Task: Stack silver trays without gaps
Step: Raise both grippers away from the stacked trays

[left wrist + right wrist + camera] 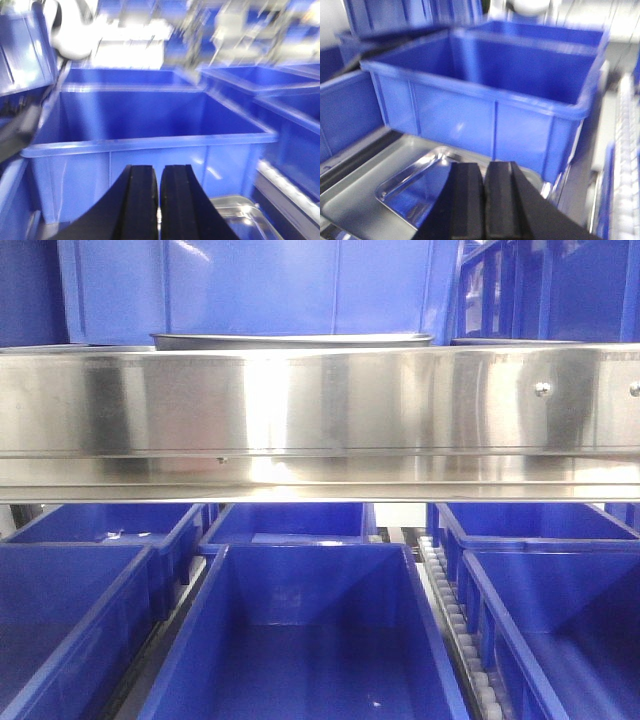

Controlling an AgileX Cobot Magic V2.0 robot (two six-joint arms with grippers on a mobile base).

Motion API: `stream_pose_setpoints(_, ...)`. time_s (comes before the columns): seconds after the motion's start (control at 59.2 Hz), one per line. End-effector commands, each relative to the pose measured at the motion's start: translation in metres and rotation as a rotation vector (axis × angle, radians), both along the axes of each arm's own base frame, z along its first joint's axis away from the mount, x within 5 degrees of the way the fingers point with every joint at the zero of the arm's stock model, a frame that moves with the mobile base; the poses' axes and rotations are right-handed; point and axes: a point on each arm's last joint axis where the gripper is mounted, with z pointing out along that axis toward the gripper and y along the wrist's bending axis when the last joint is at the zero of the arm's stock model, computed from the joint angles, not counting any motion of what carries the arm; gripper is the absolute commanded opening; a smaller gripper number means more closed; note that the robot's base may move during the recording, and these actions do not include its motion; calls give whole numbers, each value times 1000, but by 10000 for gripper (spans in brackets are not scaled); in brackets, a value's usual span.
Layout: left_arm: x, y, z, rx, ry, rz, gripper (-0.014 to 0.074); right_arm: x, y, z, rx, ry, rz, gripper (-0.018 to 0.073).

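Silver tray point(410, 195) — shallow, mirror-shiny, rounded corners — lies on dull steel surface point(350, 200) before ribbed blue bin point(485, 110). Left gripper point(158, 205), right gripper point(484, 205) — black pads pressed together, empty. Riveted steel band point(320, 400) screens front view.

Warehouse line: blue bins point(310, 585), roller conveyor point(455, 625)

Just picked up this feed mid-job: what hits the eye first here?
A shiny steel band spans the front view, blue bins below it. In the right wrist view a silver tray lies before a bin, beside the shut right gripper. Beside the left gripper, also shut, a second tray shows at lower right.
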Motion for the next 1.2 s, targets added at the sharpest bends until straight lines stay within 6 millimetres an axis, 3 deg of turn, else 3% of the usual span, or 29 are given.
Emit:
stream_pose_setpoints(0.0,-28,17,-13,-23,-52,-33,13,-26,-9,-7,7,-99,-18,-81)
stream_pose_setpoints(0.084,-51,32,-38,-24,-71,-59,13,-51,-17,-24,18,-129,-24,-81)
stream_pose_setpoints(0.186,-75,51,-82,-1,-39,-60,13,-89,-29,-50,31,-170,-25,-81)
stream_pose_setpoints(0.372,-98,68,-121,0,-20,-57,13,-120,-38,-86,42,-205,-25,-81)
stream_pose_setpoints(0.456,-105,74,-126,-15,-29,-57,13,-129,-41,-95,47,-222,-25,-81)
stream_pose_setpoints(0.625,-116,82,-123,-45,-70,-56,13,-139,-43,-95,56,-255,-23,-81)
stream_pose_setpoints(1.183,-120,85,-122,-55,-85,-56,13,-140,-44,-95,58,-261,-24,-81)
